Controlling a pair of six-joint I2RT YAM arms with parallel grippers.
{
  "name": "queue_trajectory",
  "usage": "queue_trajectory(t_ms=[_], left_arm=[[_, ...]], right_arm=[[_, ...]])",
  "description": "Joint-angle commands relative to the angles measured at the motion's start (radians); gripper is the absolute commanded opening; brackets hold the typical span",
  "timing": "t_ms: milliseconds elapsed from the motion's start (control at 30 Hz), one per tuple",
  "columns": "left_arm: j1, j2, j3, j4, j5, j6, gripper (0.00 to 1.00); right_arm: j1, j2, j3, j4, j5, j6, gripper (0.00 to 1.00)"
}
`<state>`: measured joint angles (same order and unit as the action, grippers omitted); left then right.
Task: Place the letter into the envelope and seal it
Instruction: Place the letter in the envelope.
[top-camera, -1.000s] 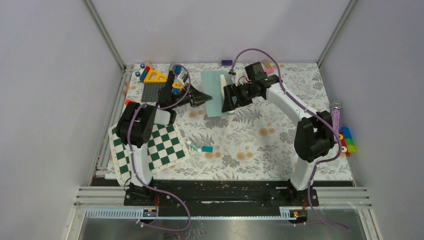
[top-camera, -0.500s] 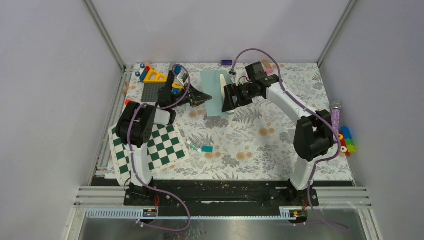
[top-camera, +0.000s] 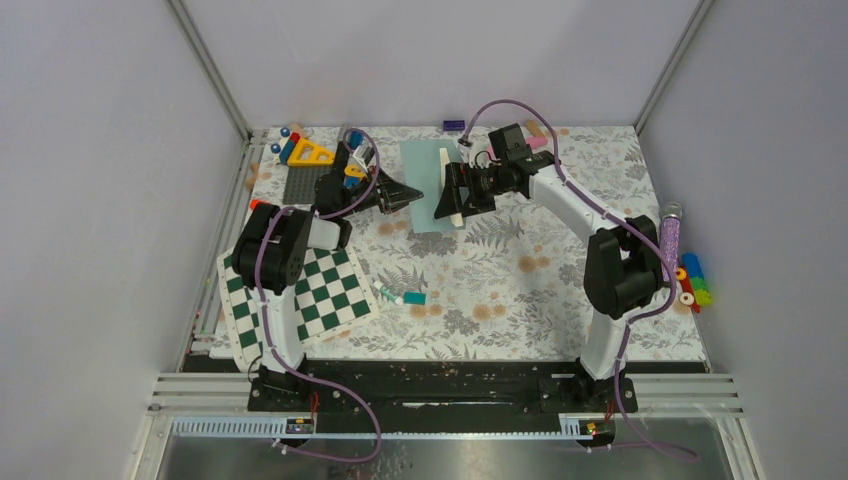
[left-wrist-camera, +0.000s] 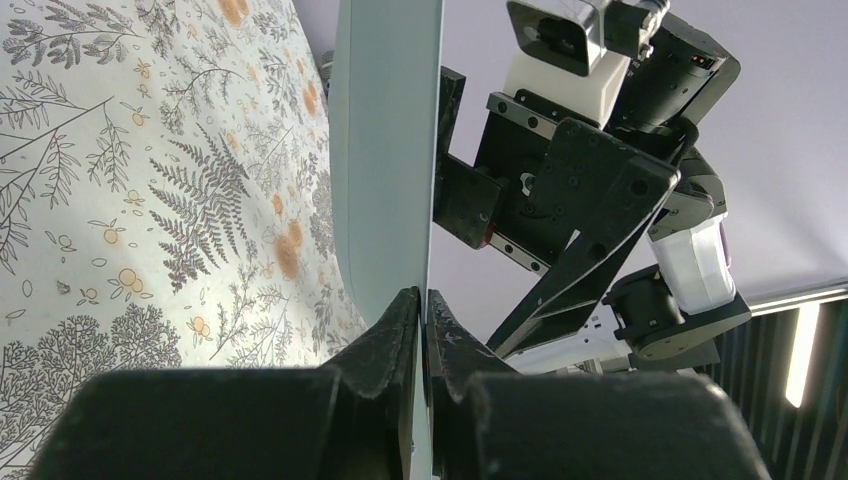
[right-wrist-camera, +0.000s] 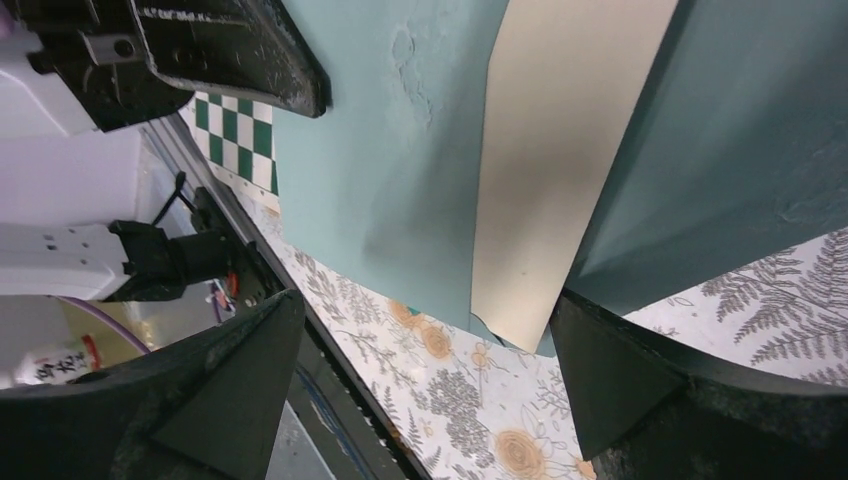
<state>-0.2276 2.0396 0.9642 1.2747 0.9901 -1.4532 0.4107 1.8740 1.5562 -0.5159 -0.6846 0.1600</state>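
The teal envelope (top-camera: 421, 170) is held up over the far middle of the table, its upper layer lifted open. The cream letter (top-camera: 446, 160) sits partly inside it, one end sticking out. My left gripper (top-camera: 418, 194) is shut on the envelope's left edge; in the left wrist view the fingertips (left-wrist-camera: 404, 312) pinch the thin teal sheet (left-wrist-camera: 385, 150). My right gripper (top-camera: 443, 192) is open above the envelope. In the right wrist view the open gripper (right-wrist-camera: 425, 390) straddles the letter (right-wrist-camera: 560, 170), the envelope (right-wrist-camera: 400, 150) and its darker flap (right-wrist-camera: 740, 130), holding nothing.
A green-white checkerboard (top-camera: 300, 295) lies front left. Toys and a grey baseplate (top-camera: 300, 183) are at the back left. A small teal block (top-camera: 414, 298) lies mid-table. Coloured blocks (top-camera: 692, 280) and a glitter tube (top-camera: 670, 232) sit at the right edge.
My right gripper has shifted a little left and farther over the envelope. My left gripper still holds the envelope edge in the same place.
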Motion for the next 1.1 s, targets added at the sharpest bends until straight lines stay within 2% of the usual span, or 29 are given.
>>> queue_trajectory(t_ms=[0, 100, 333, 733, 900, 1067], left_arm=[[-0.001, -0.008, 0.004, 0.071, -0.001, 0.003, 0.06], [-0.001, -0.009, 0.004, 0.068, -0.002, 0.005, 0.06], [-0.001, -0.007, 0.004, 0.065, 0.001, 0.008, 0.06], [-0.007, 0.000, 0.004, 0.057, 0.001, 0.016, 0.06], [-0.012, 0.007, 0.005, 0.057, 0.001, 0.016, 0.06], [-0.012, 0.005, 0.005, 0.057, 0.001, 0.016, 0.06]], right_arm=[[0.008, -0.044, -0.016, 0.100, -0.047, 0.142, 1.00], [0.010, -0.049, -0.009, 0.109, -0.056, 0.161, 1.00], [0.003, -0.052, 0.015, 0.061, 0.054, 0.075, 1.00], [0.003, 0.056, 0.272, -0.051, 0.138, 0.018, 1.00], [0.019, 0.083, 0.315, -0.081, 0.168, 0.001, 1.00], [0.040, 0.079, 0.317, -0.089, 0.263, -0.015, 1.00]])
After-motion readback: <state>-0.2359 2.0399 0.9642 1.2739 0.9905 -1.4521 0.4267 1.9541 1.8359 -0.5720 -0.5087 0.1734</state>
